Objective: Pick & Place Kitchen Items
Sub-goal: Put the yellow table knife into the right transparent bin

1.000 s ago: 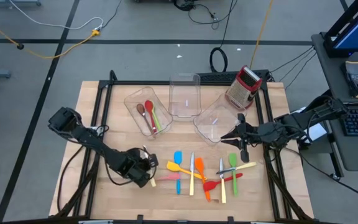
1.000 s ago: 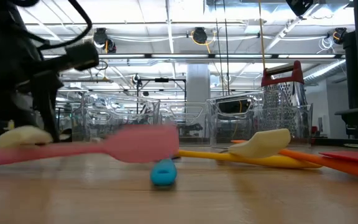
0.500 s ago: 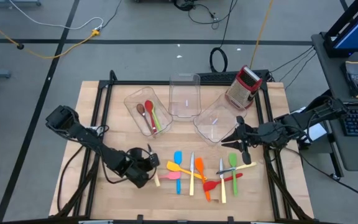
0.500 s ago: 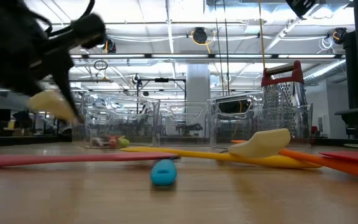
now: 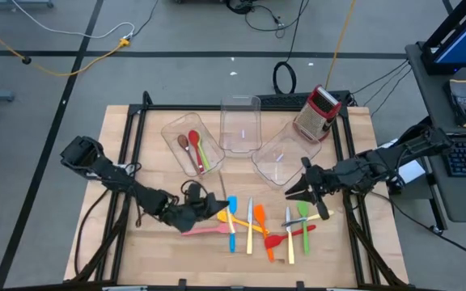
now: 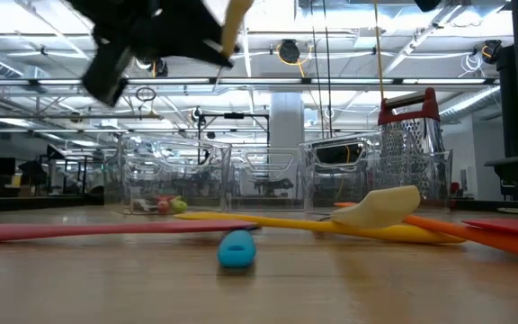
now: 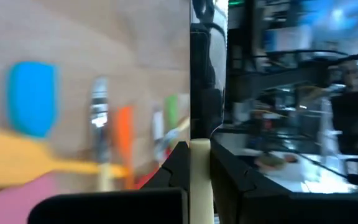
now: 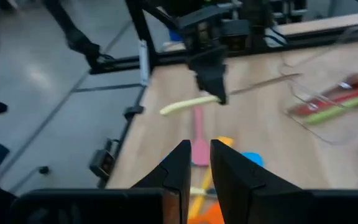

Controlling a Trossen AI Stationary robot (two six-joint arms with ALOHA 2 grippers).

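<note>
Tabletop [image 5: 136, 129] is carrying three clear bins at the back. The left bin [image 5: 172, 129] is holding red, brown and green spoons. The middle bin [image 5: 239, 105] is showing nothing inside and the right bin [image 5: 275, 166] is holding a metal grater.

Left arm is reaching across the front of the table. The left gripper [image 5: 191, 212] is clamping the cream handle of a piece of metal cutlery [image 8: 188, 104], well off the wood and above the near end of the loose pile. The metal end is sticking out sideways, roughly level.

Right gripper [image 5: 304, 191] is moving over the right side of the pile, fingers drawn nearly together and empty as far as can be seen.

Pink spatula [image 5: 209, 229] is lying flat just below the left gripper, with the yellow spatula [image 5: 231, 216] and blue spatula [image 5: 231, 206] beside it.

Step in hand, as judged: carrying the cutlery to a bin; which bin, cannot tell.

Doing it well:
- keeping the clamp firm, since the handle is slim and smooth
- travelling high enough for the long metal end to clear the bin rim
- turning the piece to run along the bin's length
- lowering inside the walls before letting go, so it is not bouncing out
</note>
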